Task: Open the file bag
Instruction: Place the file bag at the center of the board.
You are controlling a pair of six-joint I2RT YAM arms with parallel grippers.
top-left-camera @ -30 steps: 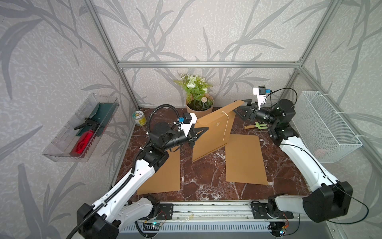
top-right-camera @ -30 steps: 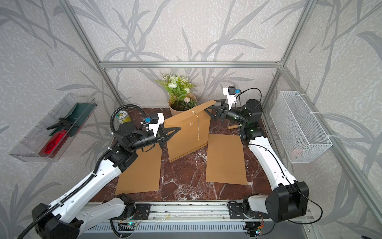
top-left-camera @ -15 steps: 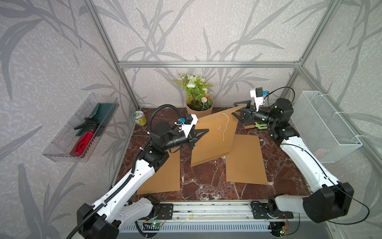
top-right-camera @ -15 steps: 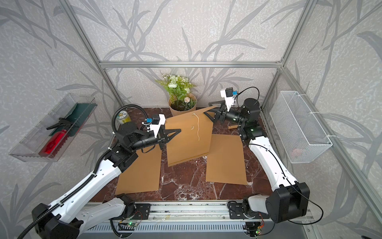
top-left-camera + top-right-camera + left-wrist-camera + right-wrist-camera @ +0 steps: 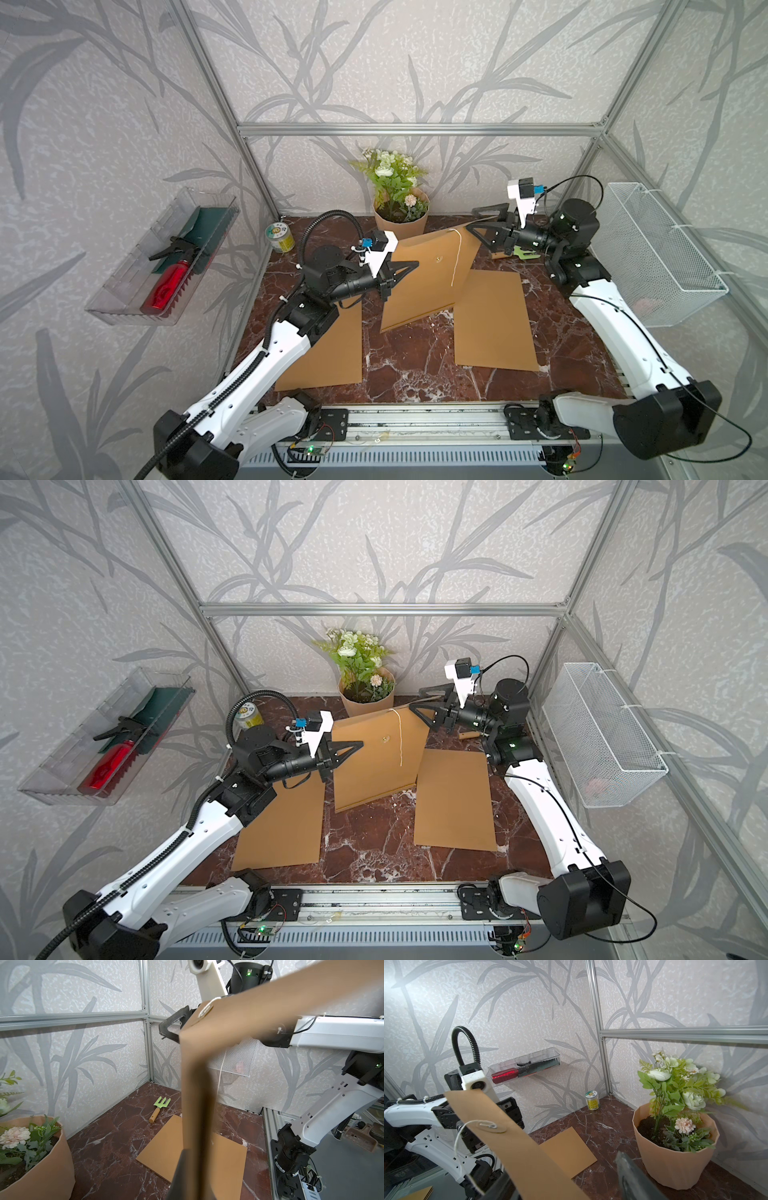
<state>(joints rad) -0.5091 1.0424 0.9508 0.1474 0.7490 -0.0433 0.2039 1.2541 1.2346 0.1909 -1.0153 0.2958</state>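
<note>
Moved: over the last second we've watched the file bag (image 5: 428, 274) keep nearly the same steep lean. Its top corner sits lower, but the right gripper (image 5: 473, 218) has stayed at about the same height.
File bag: it's raised over the bench (image 5: 415, 361), just in front of the flower pot (image 5: 401, 224). We can't tell if its low corner touches the marble.
Left gripper (image 5: 411, 266): clenched on the bag's side edge, in front of the pot on the left arm's side.
Right gripper: the jaws stand apart and straddle the flap corner, beside the pot on the right arm's side. The right wrist view shows a gap between the flap and one finger (image 5: 633, 1178), so we'd say it isn't pinching.
String (image 5: 457, 257): white, hanging loose from the flap's disc (image 5: 490, 1126) down the bag's face.
Spare bags: two lie flat on the bench, further from the pot, one on the right arm's side (image 5: 492, 320) and one under the left arm (image 5: 328, 353).
Fork (image 5: 162, 1103): green, lying on the bench, past the right gripper from the pot.
</note>
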